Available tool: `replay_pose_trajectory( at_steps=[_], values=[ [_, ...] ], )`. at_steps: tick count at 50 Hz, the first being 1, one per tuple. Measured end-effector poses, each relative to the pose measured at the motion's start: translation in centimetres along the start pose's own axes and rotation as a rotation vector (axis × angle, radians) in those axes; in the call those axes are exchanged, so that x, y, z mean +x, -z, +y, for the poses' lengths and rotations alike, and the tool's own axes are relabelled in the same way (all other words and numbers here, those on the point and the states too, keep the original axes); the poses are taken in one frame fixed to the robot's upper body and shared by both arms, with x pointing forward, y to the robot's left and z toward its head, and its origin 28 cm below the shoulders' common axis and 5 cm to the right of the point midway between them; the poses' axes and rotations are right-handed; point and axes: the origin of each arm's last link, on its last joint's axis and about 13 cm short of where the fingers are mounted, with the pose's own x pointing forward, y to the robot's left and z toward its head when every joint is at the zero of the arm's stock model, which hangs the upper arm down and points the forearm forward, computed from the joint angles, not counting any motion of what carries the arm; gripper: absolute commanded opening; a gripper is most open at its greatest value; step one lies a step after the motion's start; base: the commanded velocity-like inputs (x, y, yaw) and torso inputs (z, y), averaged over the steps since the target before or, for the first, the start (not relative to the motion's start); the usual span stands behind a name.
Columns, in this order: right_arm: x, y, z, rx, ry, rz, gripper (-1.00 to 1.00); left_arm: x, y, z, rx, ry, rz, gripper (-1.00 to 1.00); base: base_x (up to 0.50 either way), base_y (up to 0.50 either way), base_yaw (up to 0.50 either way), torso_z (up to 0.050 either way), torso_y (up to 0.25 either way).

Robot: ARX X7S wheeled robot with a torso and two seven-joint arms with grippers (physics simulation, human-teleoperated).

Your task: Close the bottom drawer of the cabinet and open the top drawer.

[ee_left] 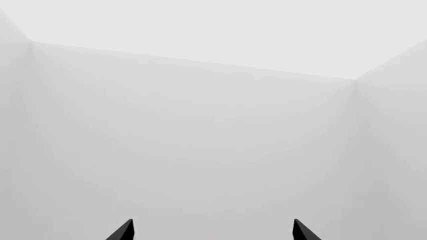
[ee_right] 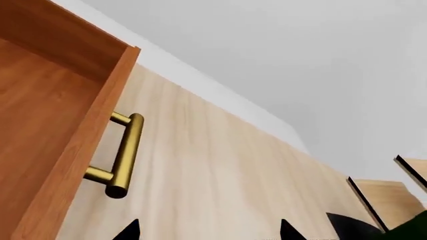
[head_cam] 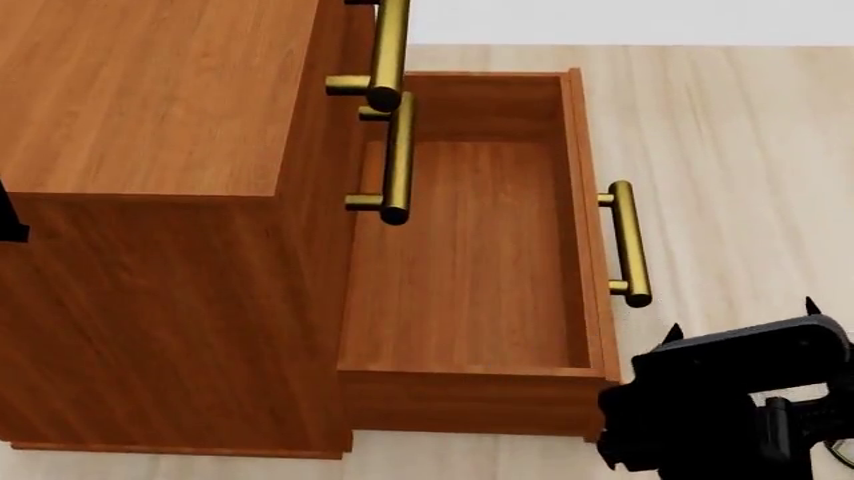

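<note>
The cabinet (head_cam: 147,100) fills the left of the head view, seen from above. Its bottom drawer (head_cam: 461,260) is pulled far out and is empty, with its brass bar handle (head_cam: 627,245) facing the floor side. The top drawer's handle (head_cam: 388,45) and the middle handle (head_cam: 396,160) sit close against the cabinet front. My right gripper (head_cam: 741,317) is open, low beside the bottom drawer's near corner and short of its handle (ee_right: 123,157). My left gripper (ee_left: 213,229) is open too and faces only bare white walls.
Pale wood floor (head_cam: 747,130) stretches to the right of the drawer up to a white wall. The right wrist view catches a pale wooden rack (ee_right: 380,195) and a dark round object (ee_right: 347,225) far off. A black sliver of my left arm (head_cam: 7,215) shows beside the cabinet.
</note>
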Motion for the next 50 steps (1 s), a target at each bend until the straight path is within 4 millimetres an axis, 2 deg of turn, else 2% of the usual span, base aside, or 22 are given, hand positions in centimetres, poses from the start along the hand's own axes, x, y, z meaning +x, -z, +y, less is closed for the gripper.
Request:
replay_pose_trajectory(
  at_steps=[37, 50],
  values=[
    [4.5, 2.5, 1.0, -0.110, -0.052, 0.143, 1.00, 0.0, -0.2, 0.1, 0.014, -0.004, -0.005, 1.00, 0.00, 0.00, 0.00, 0.000, 0.000],
    [4.7, 2.4, 2.2, -0.080, -0.113, 0.148, 1.00, 0.0, -0.2, 0.2, 0.019, -0.008, -0.004, 1.00, 0.01, 0.00, 0.00, 0.000, -0.002]
  ],
)
